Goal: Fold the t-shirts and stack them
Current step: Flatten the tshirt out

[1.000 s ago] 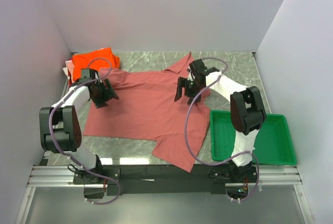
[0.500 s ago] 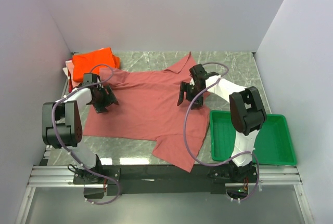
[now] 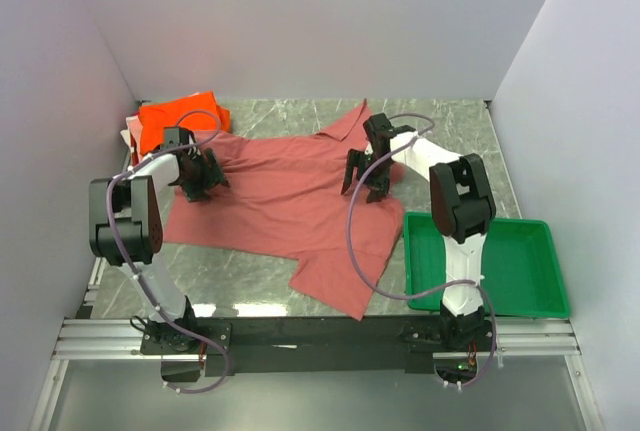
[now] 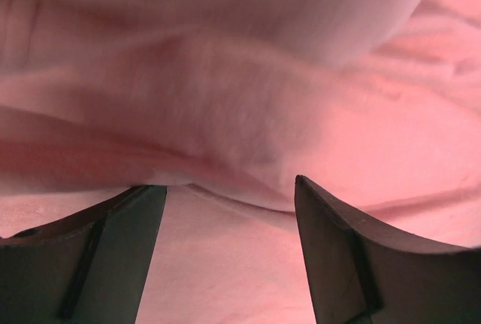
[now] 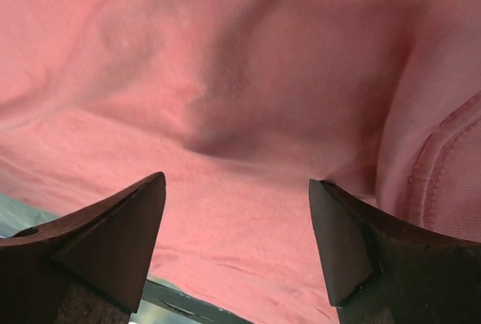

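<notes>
Across mid-desk [image 3: 450,121] lies the big salmon tee [image 3: 270,206], spread mostly flat, sleeve-like flaps at far-right and near-right. Orange tee [image 3: 178,116] sits folded in the far-left corner on a paler item; only a white/pink edge peeks out, can't tell more

Left pincer [image 3: 200,176] is down on the salmon tee's left side, jaws apart, nothing pinched. Wrist cam shows a raised ridge of fabric just ahead of the tips. Right pincer [image 3: 365,173] is low over the right side near the neck end, jaws wide, cloth right under them, stitched seam off to one side, no grip

Step in hand, imo: take hold of both sides for the 1st fold. To do it well:
- drive tips into a ridge so they catch the cloth, not skate over it
- close both before lifting, then lift evenly so the cloth doesn't skew
- keep the fold line straight, tuck the sleeves inside

Green tray [image 3: 520,281] sits near-right, just beside the tee's edge; no tee in it, only its bare floor shows
</notes>
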Motion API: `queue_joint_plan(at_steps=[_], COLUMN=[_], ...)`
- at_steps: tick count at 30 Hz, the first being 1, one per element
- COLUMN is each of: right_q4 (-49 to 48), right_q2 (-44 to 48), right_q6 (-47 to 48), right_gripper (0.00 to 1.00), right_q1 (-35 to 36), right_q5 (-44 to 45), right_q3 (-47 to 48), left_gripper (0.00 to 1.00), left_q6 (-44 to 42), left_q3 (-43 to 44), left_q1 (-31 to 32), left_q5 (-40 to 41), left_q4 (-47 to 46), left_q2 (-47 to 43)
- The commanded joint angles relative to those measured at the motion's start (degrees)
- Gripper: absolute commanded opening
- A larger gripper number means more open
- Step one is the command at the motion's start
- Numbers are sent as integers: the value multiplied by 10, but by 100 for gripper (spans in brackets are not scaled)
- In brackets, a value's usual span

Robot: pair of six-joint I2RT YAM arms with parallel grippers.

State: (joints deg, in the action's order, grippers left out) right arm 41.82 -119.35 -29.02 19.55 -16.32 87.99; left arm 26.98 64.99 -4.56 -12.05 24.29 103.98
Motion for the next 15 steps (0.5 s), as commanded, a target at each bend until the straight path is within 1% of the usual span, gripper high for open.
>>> queue_joint_plan(at_steps=[1, 3, 6, 9, 12, 15], right_q4=[21, 33, 58, 80, 92, 88], right_q2=[-48, -63, -97, -115, -120, -105], right_q6=[13, 16, 21, 29, 32, 31], right_gripper=[83, 83, 83, 83, 83, 83], right_q1=[-20, -22, -25, -26, -26, -25], right_q5=[19, 16, 10, -1, -21, -38], right_q3=[58, 86, 153, 197, 223, 224], left_gripper=[76, 76, 76, 76, 76, 77], left_q6=[-23, -22, -20, -18, -18, -19], left_q3=[23, 42, 82, 120, 130, 103], left_q1=[0, 0, 1, 1, 1, 0], left_q5=[15, 5, -2, -3, 7, 36], left_q4=[-8, -7, 0, 14, 30, 34], left_q2=[65, 78, 97, 96, 68, -3])
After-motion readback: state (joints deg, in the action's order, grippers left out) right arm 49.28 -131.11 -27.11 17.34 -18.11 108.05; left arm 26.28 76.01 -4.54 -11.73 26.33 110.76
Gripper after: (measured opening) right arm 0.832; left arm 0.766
